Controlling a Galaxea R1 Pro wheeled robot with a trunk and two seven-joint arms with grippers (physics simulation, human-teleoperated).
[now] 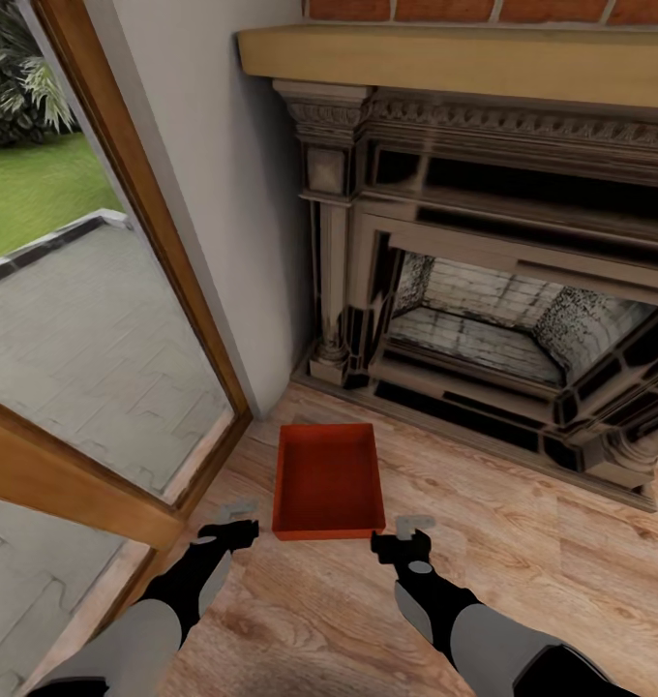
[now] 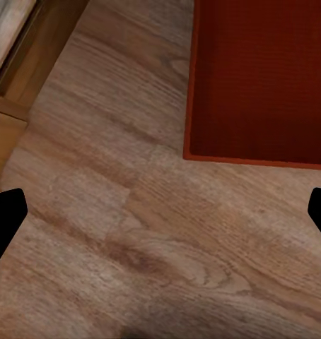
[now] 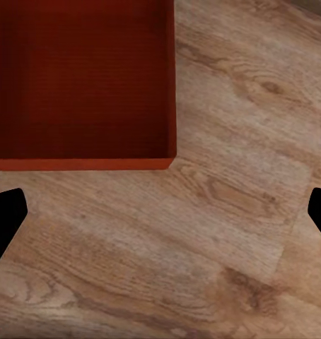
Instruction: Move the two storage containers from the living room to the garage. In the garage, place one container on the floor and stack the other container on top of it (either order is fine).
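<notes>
One orange-red storage container (image 1: 327, 479) lies flat and empty on the light wood plank floor (image 1: 532, 552) of the living room, in front of the fireplace. My left gripper (image 1: 237, 519) hovers open just off the bin's near left corner. My right gripper (image 1: 407, 534) hovers open just off its near right corner. Neither touches the bin. In the left wrist view the container (image 2: 263, 78) sits ahead of the open gripper (image 2: 160, 215), with bare planks between the fingers. The right wrist view shows the container (image 3: 79, 78) ahead of the open gripper (image 3: 160, 215) in the same way.
The ornate dark fireplace (image 1: 484, 300) stands right behind the bin, under a wooden mantel (image 1: 445, 53) and red brick chimney (image 1: 464, 10). A wood-framed glass door (image 1: 126, 213) runs along the left, with paving and grass outside. A pale wall (image 1: 223, 194) separates door and fireplace.
</notes>
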